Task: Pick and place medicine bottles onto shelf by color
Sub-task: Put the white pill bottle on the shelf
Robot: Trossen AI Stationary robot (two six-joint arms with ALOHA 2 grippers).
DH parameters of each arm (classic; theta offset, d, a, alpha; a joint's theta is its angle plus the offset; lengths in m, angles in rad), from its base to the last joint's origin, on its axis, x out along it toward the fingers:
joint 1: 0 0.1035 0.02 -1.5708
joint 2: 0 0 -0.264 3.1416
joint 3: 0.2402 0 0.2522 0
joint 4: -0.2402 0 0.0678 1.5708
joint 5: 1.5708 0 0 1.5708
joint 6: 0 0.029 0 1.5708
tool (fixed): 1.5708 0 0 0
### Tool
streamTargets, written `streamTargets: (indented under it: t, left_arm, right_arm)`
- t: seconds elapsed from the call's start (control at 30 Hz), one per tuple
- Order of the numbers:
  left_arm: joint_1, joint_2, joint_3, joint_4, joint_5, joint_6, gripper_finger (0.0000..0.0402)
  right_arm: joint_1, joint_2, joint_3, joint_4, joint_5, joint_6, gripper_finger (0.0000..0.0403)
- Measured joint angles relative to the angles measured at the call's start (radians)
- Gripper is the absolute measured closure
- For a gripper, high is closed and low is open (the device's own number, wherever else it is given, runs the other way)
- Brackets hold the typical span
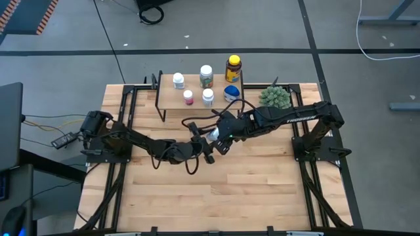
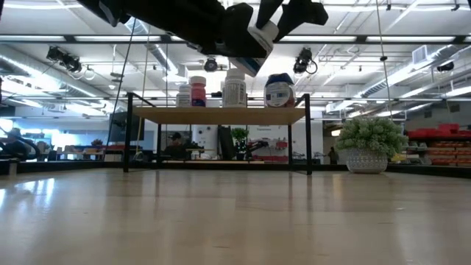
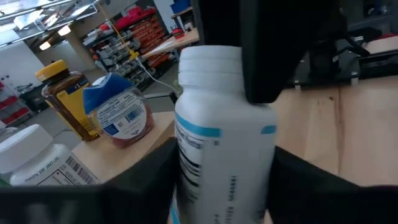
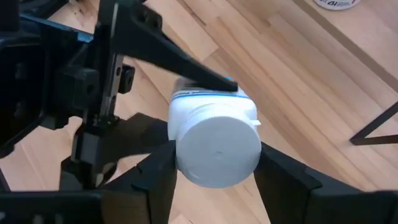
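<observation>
Right gripper clamps a white-capped bottle by the cap end, held in the air over mid-table, just at 6 o'clock of the shelf. Left gripper has its fingers around the bottle body, narrowing; whether it is gripping yet I cannot tell. Looks like a hand-over. Six bottles on the shelf, amber bottle at its 2 o'clock corner, blue-lidded bottle beside it. To do it well: the left should close firmly before the right lets go, then pull straight apart, keep bottle level, clear of the plant.
</observation>
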Motion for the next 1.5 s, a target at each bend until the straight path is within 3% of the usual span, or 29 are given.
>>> streamTargets:
  t: [0.1,0.3,0.5,0.8,1.07,1.33,1.5]
  left_arm:
    - [-0.003,0.000,0.000,-0.006,0.001,0.006,0.0237]
    - [-0.002,-0.001,-0.002,-0.063,-0.014,-0.003,0.0238]
    - [-0.011,-0.035,-0.002,-0.190,-0.162,-0.007,0.0239]
    - [-0.019,-0.165,-0.013,-0.353,-0.234,-0.134,0.0244]
    - [0.015,-0.348,-0.268,-0.140,-0.285,-0.259,0.0239]
    - [0.051,-0.484,-0.456,0.103,-0.416,-0.108,0.0246]
    - [0.123,-0.512,-0.530,0.197,-0.390,-0.129,0.0239]
  right_arm:
    - [-0.002,0.000,0.000,-0.005,-0.004,-0.014,0.0187]
    - [0.007,-0.001,0.000,-0.045,-0.015,-0.035,0.0141]
    - [0.042,-0.014,0.000,-0.151,-0.040,-0.038,0.0117]
    - [0.185,-0.015,0.000,-0.203,0.144,-0.030,0.0115]
    - [0.263,-0.015,0.000,-0.224,0.201,0.047,0.0115]
    - [0.299,-0.016,-0.018,-0.209,0.308,0.108,0.0117]
    - [0.319,-0.016,-0.093,-0.164,0.357,0.136,0.0124]
